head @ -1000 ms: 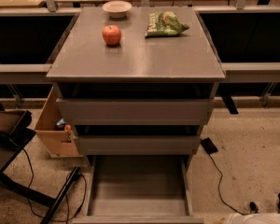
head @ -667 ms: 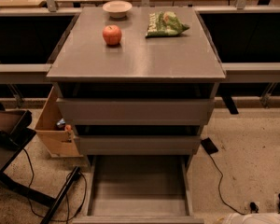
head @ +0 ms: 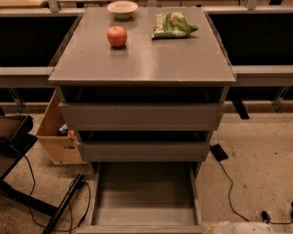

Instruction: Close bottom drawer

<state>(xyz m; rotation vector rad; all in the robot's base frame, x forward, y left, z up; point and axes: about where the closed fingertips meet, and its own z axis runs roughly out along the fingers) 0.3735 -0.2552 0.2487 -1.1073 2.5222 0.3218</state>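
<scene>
The bottom drawer (head: 144,199) of the grey cabinet (head: 141,62) is pulled out toward me. Its shallow grey tray looks empty and its flat front (head: 136,229) lies at the lower edge of the view. The two taller-fronted drawers above it, the top one (head: 140,116) and the middle one (head: 142,151), are nearly flush with the cabinet. My gripper is not in view. Only a pale rounded part (head: 233,227), possibly of my arm, shows at the bottom edge, right of the drawer front.
On the cabinet top are a red apple (head: 117,36), a white bowl (head: 122,9) and a green chip bag (head: 173,25). A cardboard box (head: 56,130) stands on the floor to the left. Black cables (head: 224,179) run over the floor on both sides. A dark chair (head: 7,135) stands at far left.
</scene>
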